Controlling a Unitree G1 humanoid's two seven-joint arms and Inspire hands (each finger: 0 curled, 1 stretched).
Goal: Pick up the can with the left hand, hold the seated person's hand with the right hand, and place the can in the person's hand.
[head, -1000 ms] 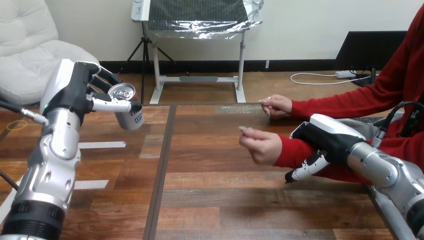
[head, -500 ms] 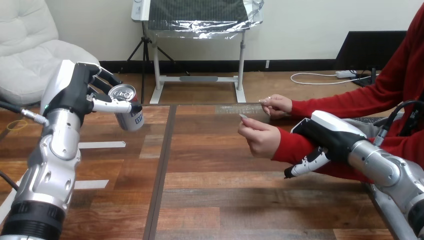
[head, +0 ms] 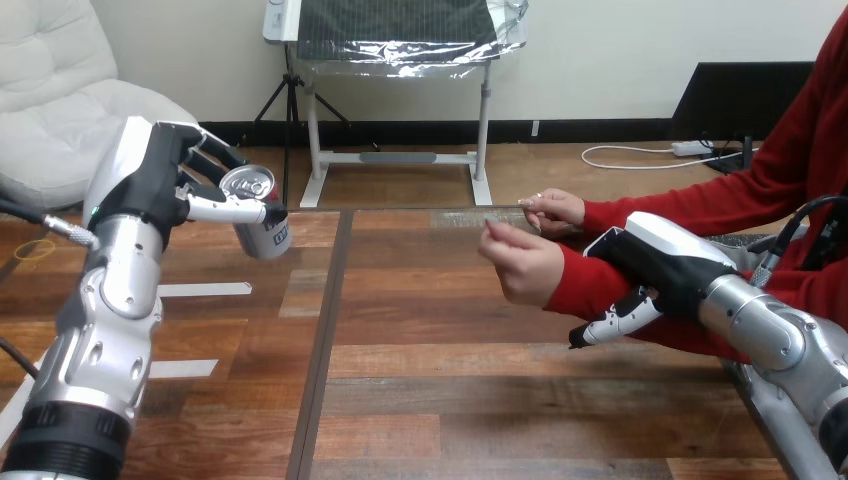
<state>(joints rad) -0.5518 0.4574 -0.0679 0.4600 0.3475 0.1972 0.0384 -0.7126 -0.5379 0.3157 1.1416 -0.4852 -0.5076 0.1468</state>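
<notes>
My left hand [head: 158, 182] is raised over the table's left side with its fingers and thumb curled round a silver can [head: 262, 222]. The can is tilted, its top facing me, well above the wood. My right hand [head: 665, 262] lies over the person's red-sleeved forearm at the right, its thumb [head: 610, 325] curled under the sleeve. The person's nearer hand [head: 520, 265] is lifted in mid-table with loosely curled fingers and nothing in it. The can is far to the left of that hand.
The person's other hand [head: 555, 210] rests near the table's far edge, just behind the nearer one. Two white tape strips [head: 205, 290] lie on the wooden table [head: 450, 400] at the left, below the can.
The person's nearer hand has risen and turned upright, moving a little farther from me. My right hand has followed on the forearm. The left hand with the can has barely moved.
</notes>
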